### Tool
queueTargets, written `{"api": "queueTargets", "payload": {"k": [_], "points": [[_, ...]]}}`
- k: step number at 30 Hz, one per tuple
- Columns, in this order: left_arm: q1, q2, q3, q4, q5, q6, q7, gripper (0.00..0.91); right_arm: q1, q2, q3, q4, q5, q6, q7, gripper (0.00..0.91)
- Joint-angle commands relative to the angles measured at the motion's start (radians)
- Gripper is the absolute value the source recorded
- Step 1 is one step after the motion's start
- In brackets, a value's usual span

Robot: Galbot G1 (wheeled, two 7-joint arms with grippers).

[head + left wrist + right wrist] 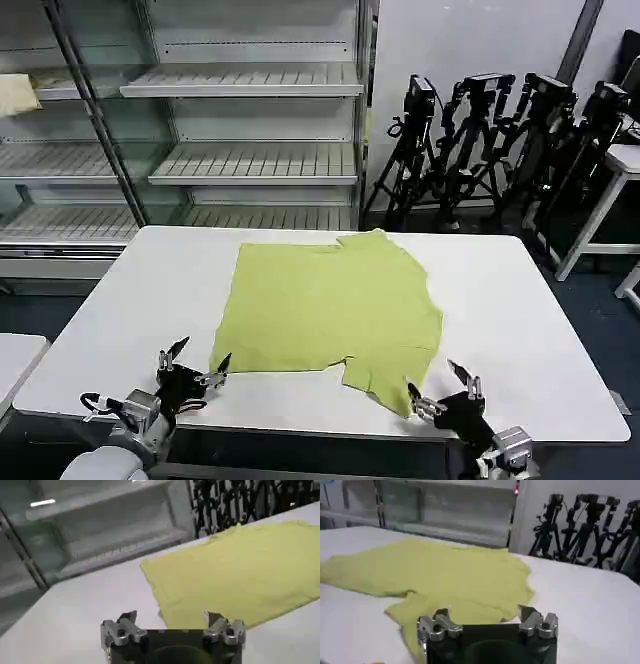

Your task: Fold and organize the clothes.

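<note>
Here, nearest the robot, both pincers hover low over the front strip of the white desk (520, 300), each with its fingers spread wide and holding nothing: the left pincer (193, 362) sits just beside the near left corner of the T-shirt (330, 305), and the right pincer (440, 388) sits just beside the sleeve that trails toward the front edge. The lime T-shirt lies spread flat across the middle of the desk, plain side up, slightly rumpled along its right side. By my reading no fold is made yet, so this is the approach before the first grasp; the next move likely calls for each pincer to pinch a near edge cleanly. Bare desk lies on both sides for sweeping cloth. Beyond the far edge stand shelving racks (250, 120) and black tripods (480, 140).
</note>
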Motion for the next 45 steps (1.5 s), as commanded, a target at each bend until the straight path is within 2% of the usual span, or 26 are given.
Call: {"api": "queueTargets", "payload": {"k": [1,2,3,4,5,6,8,14,25,27,29,33,39,41,45], "points": [[0.016,0.02,-0.017,0.008,-0.111,0.066,-0.022,0.907,-0.031,0.01,-0.033,0.019,-0.02,-0.04,0.048,0.907],[0.017,0.019,-0.017,0.008,-0.111,0.066,-0.022,0.907,-0.032,0.01,-0.037,0.021,-0.017,-0.049,0.051,0.907],[0.019,0.017,-0.016,0.007,-0.114,0.066,-0.025,0.836,-0.032,0.009,-0.038,0.021,-0.016,-0.052,0.052,0.897],[0.02,0.016,-0.015,0.009,-0.116,0.066,-0.028,0.141,-0.031,0.007,-0.039,0.018,-0.015,-0.053,0.047,0.514],[0.018,0.016,-0.013,0.015,-0.116,0.065,-0.034,0.02,-0.026,0.006,-0.043,0.013,-0.014,-0.055,0.046,0.292],[0.017,0.015,-0.011,0.019,-0.115,0.065,-0.035,0.02,-0.022,0.006,-0.045,0.011,-0.014,-0.055,0.045,0.06],[0.014,0.013,-0.008,0.026,-0.124,0.065,-0.048,0.01,-0.006,0.011,-0.058,0.003,-0.008,-0.063,0.042,0.0],[0.017,0.014,0.001,0.013,-0.142,0.066,-0.048,0.01,0.016,0.0,-0.065,-0.01,0.058,-0.103,0.043,0.0],[0.011,0.003,0.029,0.027,-0.141,0.065,-0.027,0.01,0.029,-0.005,-0.073,-0.008,0.078,-0.121,0.038,0.0],[0.005,0.004,0.033,0.032,-0.142,0.065,-0.022,0.01,0.033,-0.001,-0.073,-0.011,0.075,-0.109,0.028,0.0],[0.0,0.006,0.033,0.028,-0.146,0.061,-0.018,0.01,0.037,0.007,-0.079,-0.021,0.06,-0.059,0.021,0.0],[-0.028,0.018,0.035,0.004,-0.16,0.035,-0.015,0.01,0.05,0.015,-0.083,-0.008,0.043,-0.01,0.012,0.0],[-0.134,0.015,0.045,0.001,-0.16,0.031,-0.016,0.01,0.175,0.002,-0.019,0.0,0.095,-0.001,0.003,0.0],[-0.194,0.008,0.054,0.028,-0.163,0.031,-0.018,0.01,0.266,-0.003,-0.009,-0.034,0.133,-0.01,0.004,0.0],[-0.292,-0.001,0.091,0.103,-0.159,0.017,-0.021,0.01,0.425,0.044,-0.047,-0.146,0.159,-0.021,0.027,0.0]]}}
